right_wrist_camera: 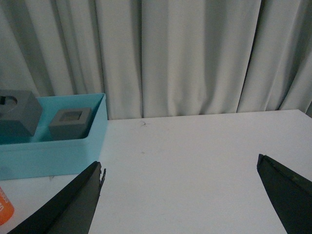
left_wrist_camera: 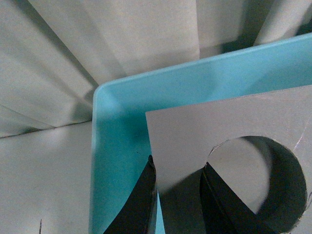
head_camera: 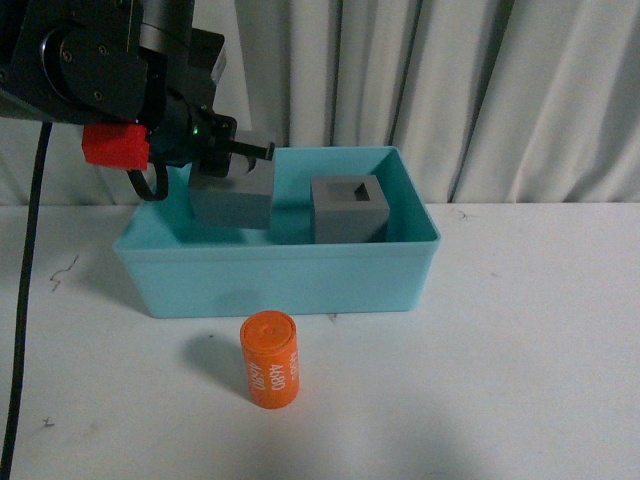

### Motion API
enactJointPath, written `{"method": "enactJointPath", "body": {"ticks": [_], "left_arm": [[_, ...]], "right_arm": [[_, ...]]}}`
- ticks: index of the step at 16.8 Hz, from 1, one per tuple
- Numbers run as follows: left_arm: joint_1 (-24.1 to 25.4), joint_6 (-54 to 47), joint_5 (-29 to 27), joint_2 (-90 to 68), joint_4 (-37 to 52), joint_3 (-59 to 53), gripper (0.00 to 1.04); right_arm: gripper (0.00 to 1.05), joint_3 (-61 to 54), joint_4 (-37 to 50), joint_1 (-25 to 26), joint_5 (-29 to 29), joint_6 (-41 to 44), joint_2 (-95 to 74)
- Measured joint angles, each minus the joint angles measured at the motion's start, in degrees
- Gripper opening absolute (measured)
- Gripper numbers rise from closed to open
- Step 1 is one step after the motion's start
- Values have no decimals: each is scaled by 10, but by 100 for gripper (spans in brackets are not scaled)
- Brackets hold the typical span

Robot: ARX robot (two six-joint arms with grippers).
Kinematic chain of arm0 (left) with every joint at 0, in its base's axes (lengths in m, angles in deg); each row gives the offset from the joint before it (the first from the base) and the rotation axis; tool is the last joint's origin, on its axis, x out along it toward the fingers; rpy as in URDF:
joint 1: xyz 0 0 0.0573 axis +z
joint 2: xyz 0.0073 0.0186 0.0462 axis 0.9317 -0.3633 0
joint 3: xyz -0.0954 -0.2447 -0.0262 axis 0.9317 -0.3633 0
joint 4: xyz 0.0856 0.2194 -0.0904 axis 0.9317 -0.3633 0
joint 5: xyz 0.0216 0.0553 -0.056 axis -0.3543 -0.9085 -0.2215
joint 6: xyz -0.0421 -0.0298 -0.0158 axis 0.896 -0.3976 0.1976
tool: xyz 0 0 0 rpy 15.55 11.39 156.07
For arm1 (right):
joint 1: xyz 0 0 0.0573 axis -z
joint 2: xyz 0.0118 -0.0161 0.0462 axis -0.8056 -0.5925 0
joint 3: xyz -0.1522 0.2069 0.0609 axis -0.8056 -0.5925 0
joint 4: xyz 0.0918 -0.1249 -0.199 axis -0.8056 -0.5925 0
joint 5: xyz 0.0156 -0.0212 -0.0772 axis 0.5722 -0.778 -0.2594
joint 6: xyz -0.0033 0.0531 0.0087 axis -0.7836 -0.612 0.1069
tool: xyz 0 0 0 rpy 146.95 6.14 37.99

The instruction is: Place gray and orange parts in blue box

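My left gripper point(head_camera: 228, 160) is shut on the gray cube with the round recess point(head_camera: 232, 198), holding it over the left half of the blue box point(head_camera: 280, 282). In the left wrist view one finger point(left_wrist_camera: 141, 200) lies on the cube's outer wall and the other inside the round recess point(left_wrist_camera: 265, 175), above the blue box point(left_wrist_camera: 117, 146). The gray cube with the square recess point(head_camera: 347, 208) rests inside the box at the right. The orange cylinder point(head_camera: 270, 359) stands upright on the table in front of the box. My right gripper point(right_wrist_camera: 180, 165) is open over bare table, out of the front view.
A white table point(head_camera: 520, 350) carries everything and pale curtains point(head_camera: 420, 70) hang behind it. A black cable point(head_camera: 22, 300) runs down at the far left. In the right wrist view the box point(right_wrist_camera: 58, 151) and both cubes sit at the left, the orange cylinder point(right_wrist_camera: 4, 207) at the picture's edge.
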Motion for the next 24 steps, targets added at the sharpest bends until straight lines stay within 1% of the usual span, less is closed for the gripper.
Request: {"method": "enactJointPath", "body": {"ticks": [8, 9, 12, 14, 15, 16, 17, 18, 19, 20, 21, 22, 23, 24], "left_arm": [[22, -8, -10, -21, 1, 3, 20], [24, -11, -11, -21, 2, 4, 22], [24, -13, -9, -20, 9, 3, 56], [25, -4, -3, -2, 4, -17, 77], [27, 3, 4, 14, 1, -34, 86], [28, 21, 21, 45, -2, -62, 97], [30, 47, 43, 93, -26, -94, 99], [30, 84, 76, 157, -30, -139, 97], [29, 126, 117, 236, -64, -186, 98], [26, 168, 169, 336, -84, -250, 98], [39, 227, 263, 517, -165, -366, 98], [161, 261, 322, 777, -336, -559, 98], [357, 193, 425, 916, -492, -671, 98], [421, 165, 445, 912, -475, -672, 98]], "right_arm": [[98, 0, 0, 0, 0, 0, 0], [98, 0, 0, 0, 0, 0, 0], [98, 0, 0, 0, 0, 0, 0], [98, 0, 0, 0, 0, 0, 0], [98, 0, 0, 0, 0, 0, 0], [98, 0, 0, 0, 0, 0, 0], [98, 0, 0, 0, 0, 0, 0], [98, 0, 0, 0, 0, 0, 0], [98, 0, 0, 0, 0, 0, 0], [98, 0, 0, 0, 0, 0, 0], [98, 0, 0, 0, 0, 0, 0], [98, 0, 0, 0, 0, 0, 0], [98, 0, 0, 0, 0, 0, 0], [98, 0, 0, 0, 0, 0, 0]]}}
